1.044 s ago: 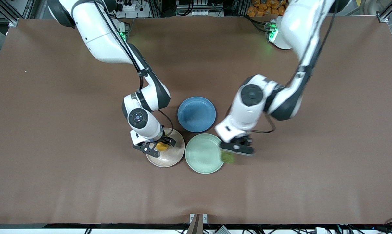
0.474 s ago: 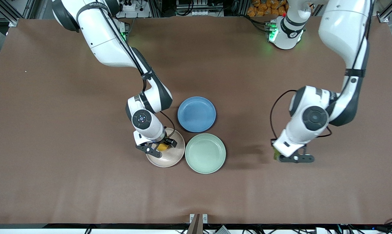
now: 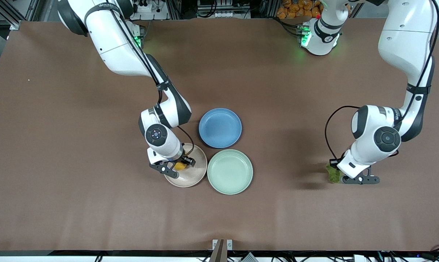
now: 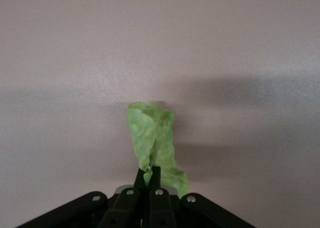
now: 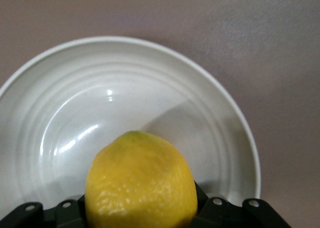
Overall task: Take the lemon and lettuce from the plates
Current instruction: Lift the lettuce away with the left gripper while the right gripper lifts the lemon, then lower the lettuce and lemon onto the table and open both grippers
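Both grippers grip their produce: lemon over the beige plate, lettuce over bare desk.

The right gripper (image 3: 176, 167) hangs over the matte beige-pink plate (image 3: 194, 174), its black fingers (image 5: 214, 214) clamped on either side of the smooth, oval yellow lemon (image 5: 141, 182), whose finely dimpled skin fills the space between them above the plate's ringed, glossy hollow. The left gripper (image 3: 344, 177) hangs over the brown desk (image 3: 59, 145) toward the left arm's end, its fingers (image 4: 156, 179) pressed almost together on the edge of the lettuce (image 4: 152, 138), a thin, folded, wrinkled green leaf that juts out from the fingertips. The round mint green plate (image 3: 230, 171) lies bare beside the beige one, just nearer the front camera than the blue plate (image 3: 220, 127).
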Motion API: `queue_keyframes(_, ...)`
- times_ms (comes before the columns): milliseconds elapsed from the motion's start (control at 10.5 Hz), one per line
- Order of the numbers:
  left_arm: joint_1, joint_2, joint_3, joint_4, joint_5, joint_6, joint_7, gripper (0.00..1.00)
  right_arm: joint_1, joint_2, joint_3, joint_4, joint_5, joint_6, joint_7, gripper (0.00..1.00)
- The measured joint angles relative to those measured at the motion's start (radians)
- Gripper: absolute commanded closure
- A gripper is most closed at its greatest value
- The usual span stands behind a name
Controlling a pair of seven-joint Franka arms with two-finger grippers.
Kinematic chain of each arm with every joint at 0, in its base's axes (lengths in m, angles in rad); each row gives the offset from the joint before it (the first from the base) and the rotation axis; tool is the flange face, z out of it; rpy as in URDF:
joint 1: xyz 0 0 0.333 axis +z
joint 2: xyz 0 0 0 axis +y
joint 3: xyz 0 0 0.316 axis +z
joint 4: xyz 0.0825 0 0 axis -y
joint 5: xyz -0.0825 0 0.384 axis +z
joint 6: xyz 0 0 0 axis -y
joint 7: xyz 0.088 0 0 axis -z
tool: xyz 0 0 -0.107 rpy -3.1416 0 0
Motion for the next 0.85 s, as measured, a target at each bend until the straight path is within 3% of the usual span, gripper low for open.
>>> queue_keyframes(95,0.0,0.002,-0.003,0.0,0.0,0.0,0.0,0.78,-0.01,-0.004,-0.004,0.009,0.0,-0.034,-0.005,0.78)
queue_keyframes(190,-0.002,0.005,-0.008,-0.002,-0.001,0.0,0.0,0.01,-0.025,-0.015,-0.006,0.019,0.0,-0.073,-0.034,0.78)
queue_keyframes(664,-0.002,0.01,-0.009,0.025,-0.008,0.017,-0.001,0.0,-0.194,-0.121,-0.009,0.027,-0.001,-0.283,-0.391,0.76)
queue_keyframes(854,0.001,-0.029,-0.008,0.05,-0.008,0.011,-0.001,0.0,-0.261,-0.126,-0.013,0.023,-0.001,-0.303,-0.545,0.76)
